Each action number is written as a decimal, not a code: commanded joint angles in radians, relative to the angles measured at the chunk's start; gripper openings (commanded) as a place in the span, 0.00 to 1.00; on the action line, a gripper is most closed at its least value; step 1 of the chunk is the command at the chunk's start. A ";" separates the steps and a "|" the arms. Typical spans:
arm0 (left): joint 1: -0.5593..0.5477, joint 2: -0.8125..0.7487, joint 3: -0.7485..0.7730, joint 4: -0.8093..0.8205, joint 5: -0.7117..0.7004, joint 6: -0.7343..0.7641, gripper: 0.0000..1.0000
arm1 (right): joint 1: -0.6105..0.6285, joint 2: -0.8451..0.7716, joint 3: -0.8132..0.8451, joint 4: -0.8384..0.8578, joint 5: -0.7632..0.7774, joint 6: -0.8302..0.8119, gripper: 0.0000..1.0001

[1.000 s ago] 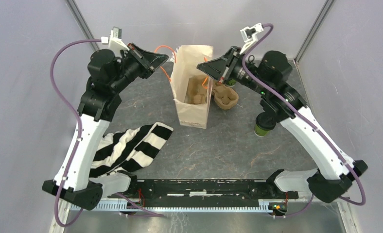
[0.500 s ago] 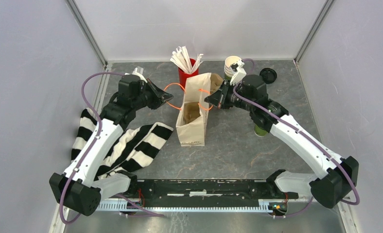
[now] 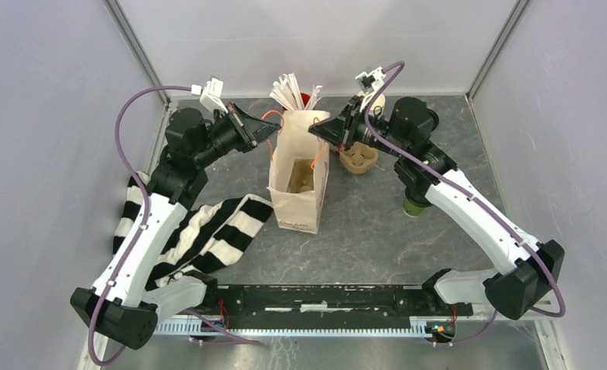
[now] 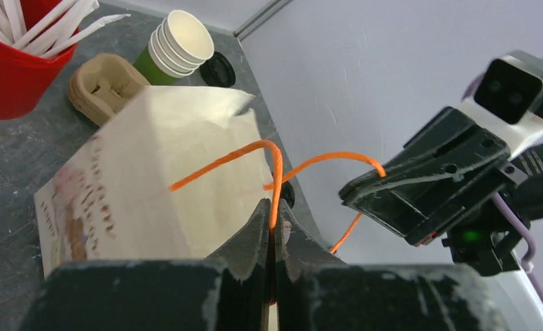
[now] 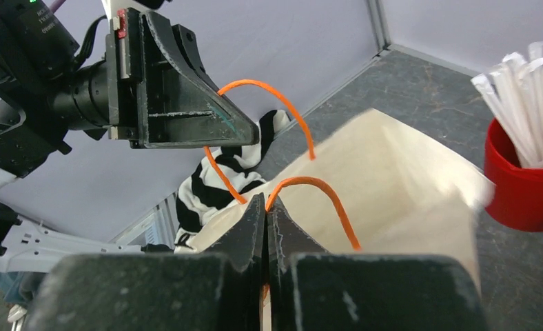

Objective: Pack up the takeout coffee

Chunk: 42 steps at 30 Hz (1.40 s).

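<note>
The takeout coffee [image 3: 414,206], a green cup with a dark top, stands on the table right of the bag, half hidden under my right arm. A cream paper bag [image 3: 294,193] stands open at the centre, with a cardboard cup carrier [image 3: 301,178] inside. My left gripper [image 3: 273,128] is shut on the bag's left orange handle [image 4: 276,172]. My right gripper [image 3: 313,131] is shut on the other orange handle [image 5: 309,185]. In the wrist views both pairs of jaws, left [image 4: 271,210] and right [image 5: 265,203], are pressed together on the cord, facing each other over the bag's mouth.
A red cup of white straws [image 3: 293,94] stands behind the bag. A second cardboard carrier [image 3: 360,158], a stack of lidless green cups [image 4: 174,45] and a lone black lid [image 4: 218,69] lie at the back right. A striped cloth [image 3: 212,231] lies at the front left.
Both grippers kept hold of the handles. They dropped with the bag, then rose and moved back a little, and the bag's mouth now stands wider and slightly further left.
</note>
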<state>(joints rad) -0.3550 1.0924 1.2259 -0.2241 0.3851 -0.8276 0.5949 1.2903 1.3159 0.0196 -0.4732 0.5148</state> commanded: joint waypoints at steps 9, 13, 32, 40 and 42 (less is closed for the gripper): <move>-0.123 -0.021 -0.194 0.150 0.065 0.048 0.02 | 0.000 -0.016 -0.120 -0.092 -0.095 -0.072 0.00; -0.148 -0.023 -0.197 0.154 0.039 0.049 0.02 | 0.002 -0.031 -0.135 -0.164 -0.084 -0.113 0.00; -0.214 0.125 0.096 -0.092 0.035 0.106 0.02 | 0.002 -0.096 -0.145 -0.672 -0.078 -0.322 0.00; -0.208 0.201 0.173 -0.101 0.038 0.139 0.02 | 0.002 -0.226 -0.294 -0.705 -0.008 -0.275 0.00; -0.208 0.217 0.175 -0.104 0.060 0.139 0.02 | 0.002 -0.247 -0.311 -0.686 -0.006 -0.256 0.00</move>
<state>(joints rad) -0.5652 1.2804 1.3552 -0.3138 0.4206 -0.7494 0.5953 1.0981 1.0355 -0.6769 -0.5182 0.2363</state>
